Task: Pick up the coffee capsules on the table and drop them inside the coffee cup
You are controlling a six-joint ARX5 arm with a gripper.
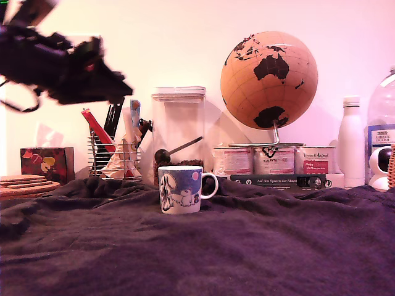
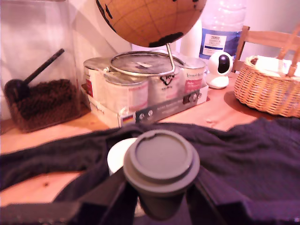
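Observation:
My gripper [image 2: 161,199] is shut on a dark coffee capsule [image 2: 161,161] with a grey flat top, its fingers [image 2: 110,197] pressing the capsule's sides. Just behind the capsule shows a white round rim [image 2: 117,154], seemingly the coffee cup, mostly hidden. In the exterior view the cup [image 1: 179,190], white with a blue cartoon print and its handle toward that view's right, stands upright on the table's purple-grey cloth [image 1: 247,246]. The blurred gripper [image 1: 123,89] hangs high at that view's upper left, well above the cup. The capsule cannot be made out there.
Behind the cup stands a clear canister [image 1: 179,132] of coffee beans with a scoop. A globe [image 1: 269,80] sits on cream tins [image 1: 271,159]. A utensil rack [image 1: 114,151], cork coasters [image 1: 24,184], white bottle [image 1: 352,142], wicker basket [image 2: 269,89] and small white camera [image 2: 219,70] line the back.

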